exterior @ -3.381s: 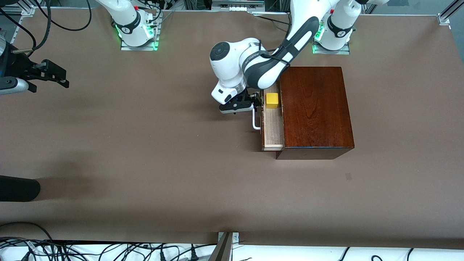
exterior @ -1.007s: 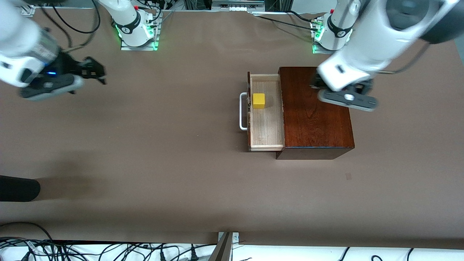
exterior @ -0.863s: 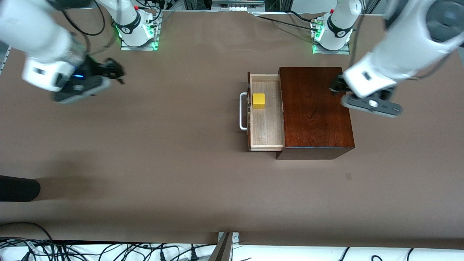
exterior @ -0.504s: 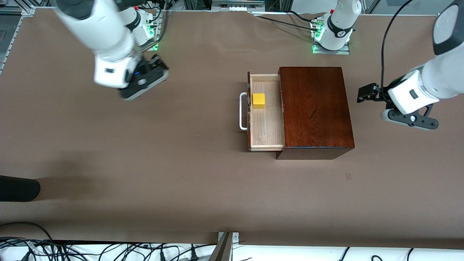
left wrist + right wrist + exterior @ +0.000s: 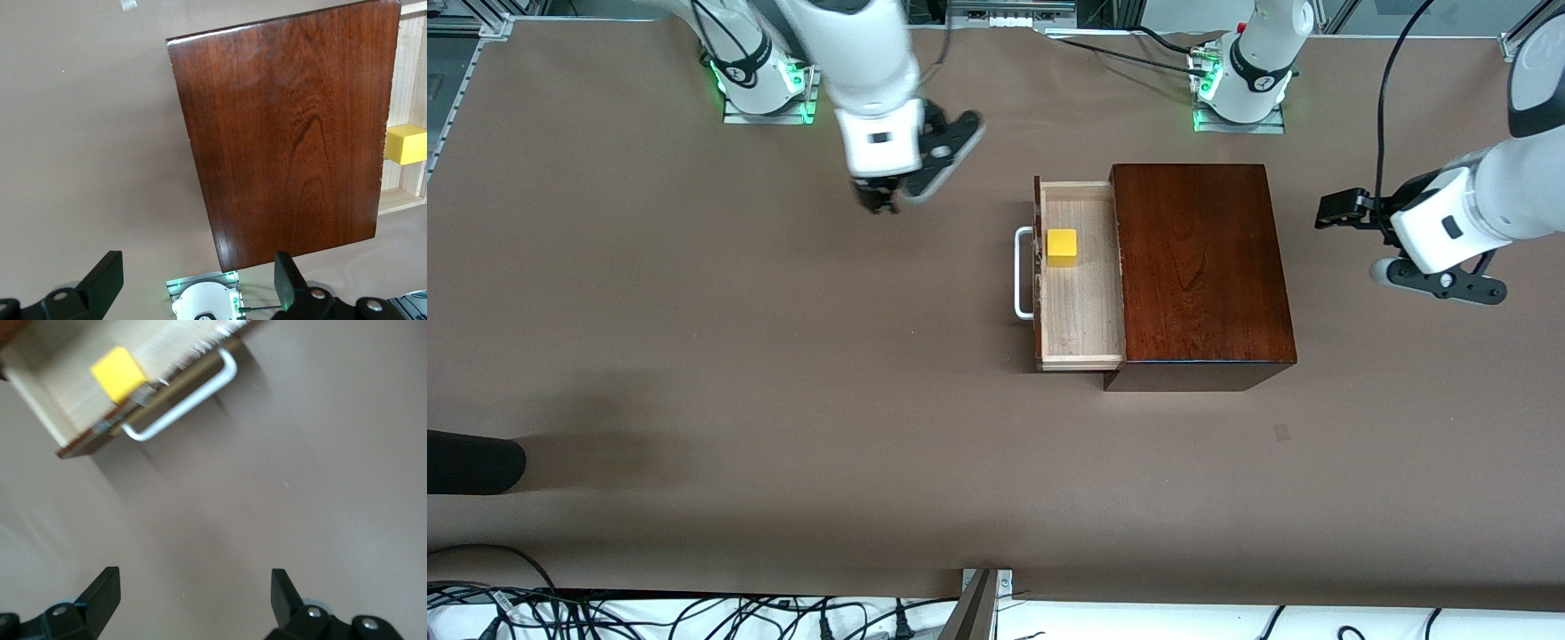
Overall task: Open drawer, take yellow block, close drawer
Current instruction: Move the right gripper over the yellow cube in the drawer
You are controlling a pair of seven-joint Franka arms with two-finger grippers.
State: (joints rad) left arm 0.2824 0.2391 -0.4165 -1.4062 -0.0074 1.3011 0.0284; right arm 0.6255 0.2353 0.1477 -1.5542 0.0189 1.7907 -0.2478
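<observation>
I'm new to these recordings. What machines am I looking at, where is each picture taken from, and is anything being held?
Two robot arms work at a brown table. The wide picture looks down from a high camera facing them; the other two come from cameras on the arms' wrists. A dark wooden box has its drawer pulled open, with a yellow block inside. The right gripper hangs over bare table beside the drawer's handle. The left gripper hangs off the box's left-arm end. Both are open and hold nothing.

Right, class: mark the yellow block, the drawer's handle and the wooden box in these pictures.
yellow block (image 5: 1062,247), front view, on its top face.
handle (image 5: 1020,273), front view, on the white bar's long side.
wooden box (image 5: 1200,262), front view, on the middle of its top.
</observation>
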